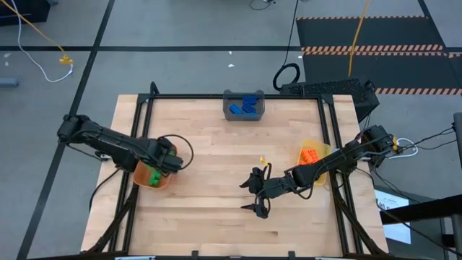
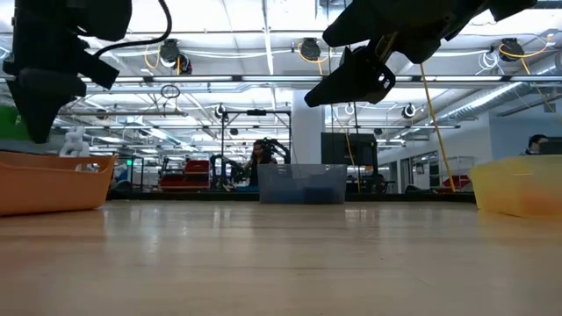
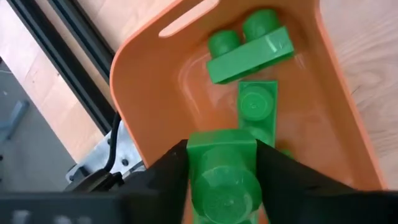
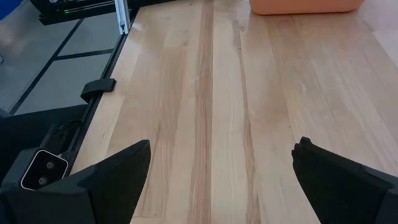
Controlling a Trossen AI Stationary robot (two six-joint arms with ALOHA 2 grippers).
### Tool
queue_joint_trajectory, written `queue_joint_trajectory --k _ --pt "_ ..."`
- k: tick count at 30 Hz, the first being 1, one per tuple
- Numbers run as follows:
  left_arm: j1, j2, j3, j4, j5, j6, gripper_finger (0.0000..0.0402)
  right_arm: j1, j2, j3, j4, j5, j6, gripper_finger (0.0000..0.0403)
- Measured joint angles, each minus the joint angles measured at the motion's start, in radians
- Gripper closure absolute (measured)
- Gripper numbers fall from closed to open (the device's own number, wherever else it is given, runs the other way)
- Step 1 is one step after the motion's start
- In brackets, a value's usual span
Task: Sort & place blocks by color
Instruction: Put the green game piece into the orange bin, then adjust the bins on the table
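Observation:
At the table's left my left gripper hangs over the orange bin, shut on a green block. More green blocks lie on that bin's floor. In the high view the bin shows under the left gripper. My right gripper stands open above bare wood at the table's middle front, its fingers wide apart with nothing between them. My left gripper pinches the green block between its two fingers, by two opposite sides. The fingers come from above, pointing steeply down into the bin. The block is lifted clear, above the blocks on the bin's floor, a round stud facing the wrist.
A grey bin with blue blocks stands at the far middle. A yellow bin with orange blocks stands at the right. A small yellow piece lies on the wood near the right gripper. The middle of the table is bare wood.

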Motion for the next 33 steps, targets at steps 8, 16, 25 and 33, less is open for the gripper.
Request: queue_joint_trajectory --k 8,16,25,33 --pt "0.000 0.000 -0.002 0.015 -0.007 -0.012 0.0024 0.000 0.000 0.000 0.000 0.000 0.000 0.0030" --pt "-0.001 0.000 0.007 0.155 -0.055 0.071 0.0057 -0.004 0.000 0.000 -0.009 0.095 -0.035 0.0030" --pt "-0.001 0.000 0.040 0.655 -0.094 0.346 0.0126 -0.029 -0.082 0.002 -0.434 0.396 0.260 0.0030" --pt "0.062 0.092 0.036 0.723 -0.131 0.484 0.0167 -0.061 -0.089 0.001 -0.767 0.363 0.345 0.0030"
